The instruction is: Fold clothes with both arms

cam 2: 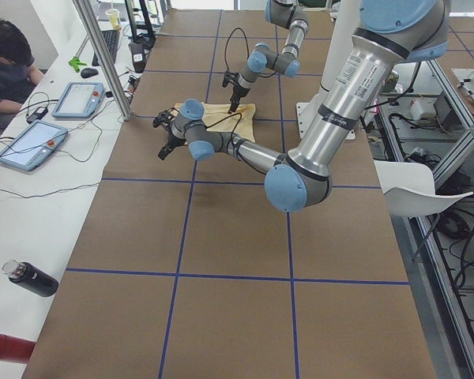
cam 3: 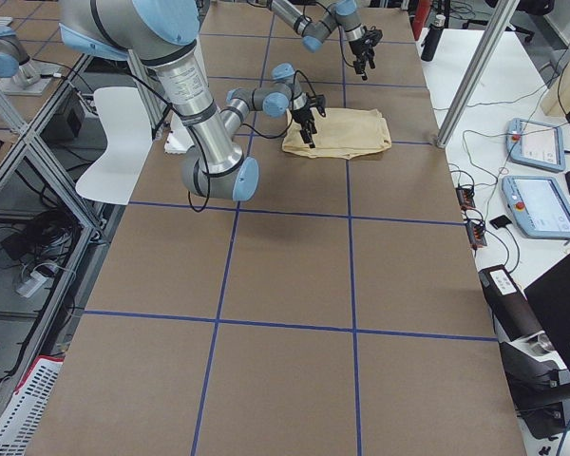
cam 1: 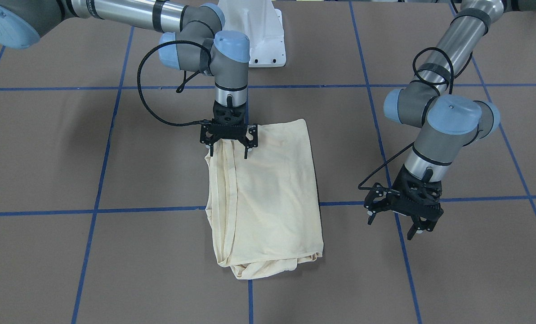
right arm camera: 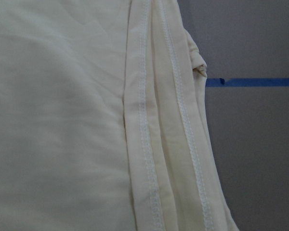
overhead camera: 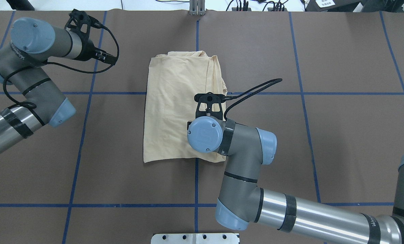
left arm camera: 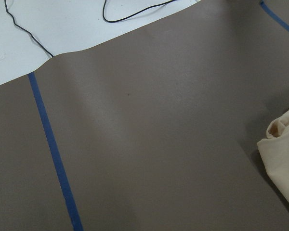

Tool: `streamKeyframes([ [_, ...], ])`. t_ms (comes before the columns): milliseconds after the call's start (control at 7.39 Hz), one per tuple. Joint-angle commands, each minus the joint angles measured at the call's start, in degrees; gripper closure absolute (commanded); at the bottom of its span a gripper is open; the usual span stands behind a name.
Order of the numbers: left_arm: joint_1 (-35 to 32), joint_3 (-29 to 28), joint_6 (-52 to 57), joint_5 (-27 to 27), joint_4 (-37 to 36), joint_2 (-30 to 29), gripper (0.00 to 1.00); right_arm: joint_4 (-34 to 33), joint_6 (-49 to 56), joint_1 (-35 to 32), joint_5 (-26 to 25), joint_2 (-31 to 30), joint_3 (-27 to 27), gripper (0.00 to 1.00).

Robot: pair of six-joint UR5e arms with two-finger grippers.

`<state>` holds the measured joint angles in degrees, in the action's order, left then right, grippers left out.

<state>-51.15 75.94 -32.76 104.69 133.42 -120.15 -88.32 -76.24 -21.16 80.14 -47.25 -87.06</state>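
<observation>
Cream T-shirt (cam 1: 272,193), folded oblong, stitched hems (right arm camera: 144,144); right end effector (cam 1: 228,155) and left end effector (cam 1: 390,228) seemingly apart.

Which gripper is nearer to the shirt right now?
Right. The right gripper sits open directly over the shirt, at its seamed edge. The left gripper, also open, hangs over the table off the shirt's opposite side, clear of the fabric.
</observation>
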Motion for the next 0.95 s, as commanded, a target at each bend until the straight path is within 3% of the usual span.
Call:
streamKeyframes([
  [0, 0.00, -0.09, 0.06, -0.01, 0.00, 0.00, 0.00, -3.69, 6.61, -0.28, 2.99, 0.14, -0.57, 0.00],
  [271, 0.00, -0.18, 0.06, -0.10, 0.00, 0.00, 0.00, -7.73, 7.33, -0.28, 4.40, -0.82, -3.90, 0.00],
  [812, 0.00, -0.18, -0.03, -0.10, 0.00, 0.00, 0.00, -10.39, 8.30, -0.11, 4.23, -0.74, -4.00, 0.00],
])
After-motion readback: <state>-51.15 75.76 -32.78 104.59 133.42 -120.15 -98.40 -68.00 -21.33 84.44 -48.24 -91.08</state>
